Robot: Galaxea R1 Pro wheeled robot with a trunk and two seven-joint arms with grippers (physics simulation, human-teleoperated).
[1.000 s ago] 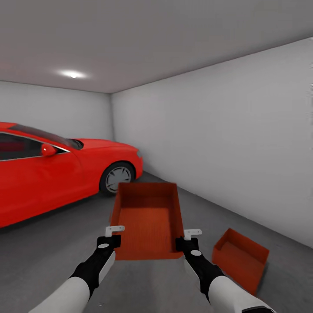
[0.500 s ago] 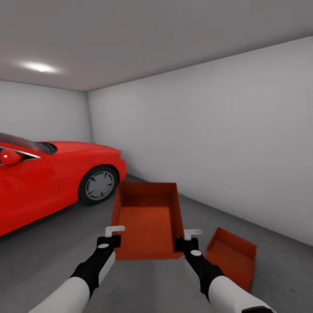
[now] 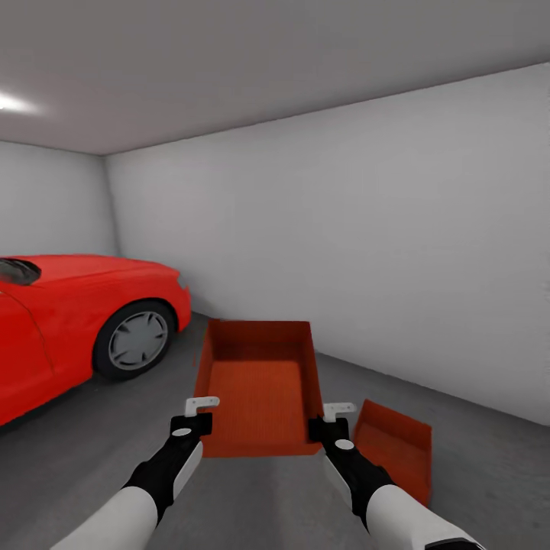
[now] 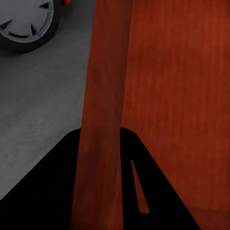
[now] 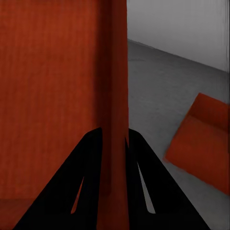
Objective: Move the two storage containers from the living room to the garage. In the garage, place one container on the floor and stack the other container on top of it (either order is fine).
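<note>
I am in the garage, carrying one orange-red storage container [image 3: 260, 386] in the air in front of me. My left gripper [image 3: 200, 416] is shut on its left wall [image 4: 103, 120], and my right gripper [image 3: 325, 422] is shut on its right wall [image 5: 115, 110]. The second storage container [image 3: 393, 448] rests on the dark grey floor [image 3: 92, 451] at my lower right, close to the grey side wall; it also appears in the right wrist view [image 5: 203, 139], beyond the held bin's wall.
A red car [image 3: 69, 321] stands at the left, its front wheel [image 3: 136, 340] turned toward me; the same wheel [image 4: 26, 21] shows in the left wrist view. A plain grey wall [image 3: 382, 252] runs along the right and meets the back wall at a corner.
The whole view has swung to the right: car, corner and ceiling light slid left. The container on the floor has come closer to my right arm. Both grips on the carried container are unchanged.
</note>
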